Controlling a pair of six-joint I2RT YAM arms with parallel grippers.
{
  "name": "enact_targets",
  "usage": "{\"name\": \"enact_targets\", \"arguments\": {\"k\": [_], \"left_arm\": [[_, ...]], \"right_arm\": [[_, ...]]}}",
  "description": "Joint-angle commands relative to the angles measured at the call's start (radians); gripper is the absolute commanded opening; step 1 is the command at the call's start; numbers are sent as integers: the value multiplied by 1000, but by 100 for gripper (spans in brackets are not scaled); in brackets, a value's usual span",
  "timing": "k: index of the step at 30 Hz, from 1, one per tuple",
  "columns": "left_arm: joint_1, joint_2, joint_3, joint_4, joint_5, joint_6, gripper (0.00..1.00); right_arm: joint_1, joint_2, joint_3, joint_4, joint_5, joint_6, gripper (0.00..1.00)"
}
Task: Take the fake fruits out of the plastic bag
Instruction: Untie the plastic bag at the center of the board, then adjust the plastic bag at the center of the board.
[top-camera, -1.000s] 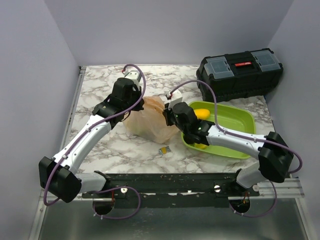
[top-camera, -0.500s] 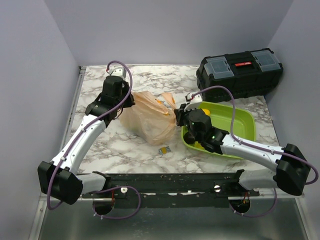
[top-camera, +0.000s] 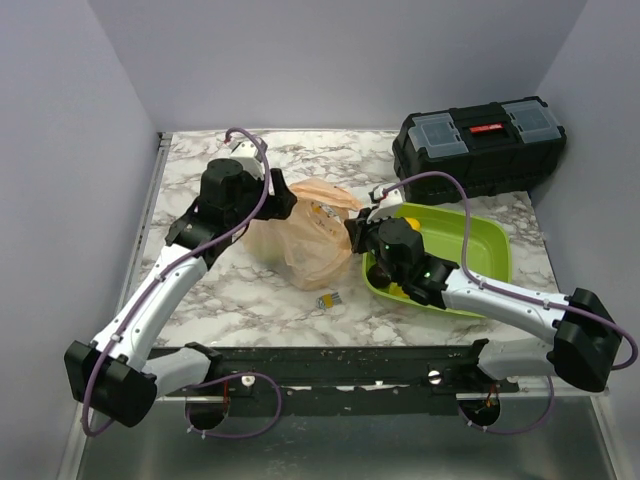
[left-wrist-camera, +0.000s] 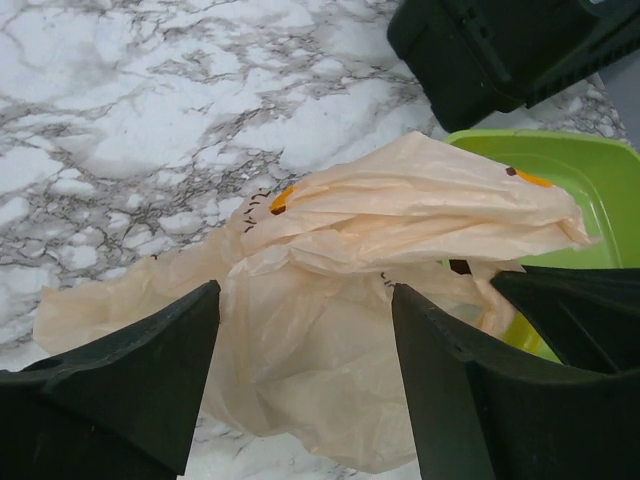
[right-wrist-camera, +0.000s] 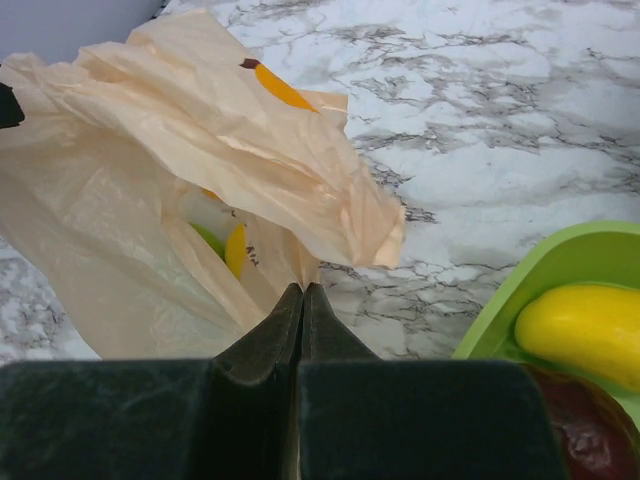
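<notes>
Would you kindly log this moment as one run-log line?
left claw: open, facing plastic bag | right claw: shut on plastic bag | yellow fruit: in green tray

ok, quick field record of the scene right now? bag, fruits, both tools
plastic bag: crumpled, beside green tray
left tool: open, over the bag, gripping nothing
right tool: shut, appears to pinch the bag's edge
in tray: yellow fruit, dark fruit
inside bag: green and yellow fruits, seen through the plastic
</notes>
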Motion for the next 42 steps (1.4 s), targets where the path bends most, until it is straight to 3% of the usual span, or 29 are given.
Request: {"name": "enact_targets", "arguments": {"k": [1,6,10,13,22,25,26,33,38,42], "left_arm": [[-73,-55,20,30,-21,89,70],[-179,-26,108,-37,-53,135,75],[-319,95,284,-192,-285,237,75],[-389,143,331,-226,-454,273,75],[-433,204,370,-237,-385,298,78],[-462,212,361,-236,-393,318,86],[-471,211,353,-233,-406,324,98],[-522,137,242,-150,-482,350,99],[-576,138,166,-20,-695,428,99],[-582,176,154,23,-760,466,99]], "right_arm": [[-5,-26,-1,29,-20,6,1],[-5,-40,2,20,-29,3,1],[-5,-53,-13,27,-24,7,1],[-4,-63,-26,30,-28,15,1],[-5,-97,-59,35,-20,21,1],[-4,-102,-63,37,-19,23,1],[-4,-103,-64,38,-20,23,1],[-5,-111,-68,42,-35,34,1],[-5,-114,-74,51,-46,47,1],[-5,-111,-78,54,-60,58,1]]}}
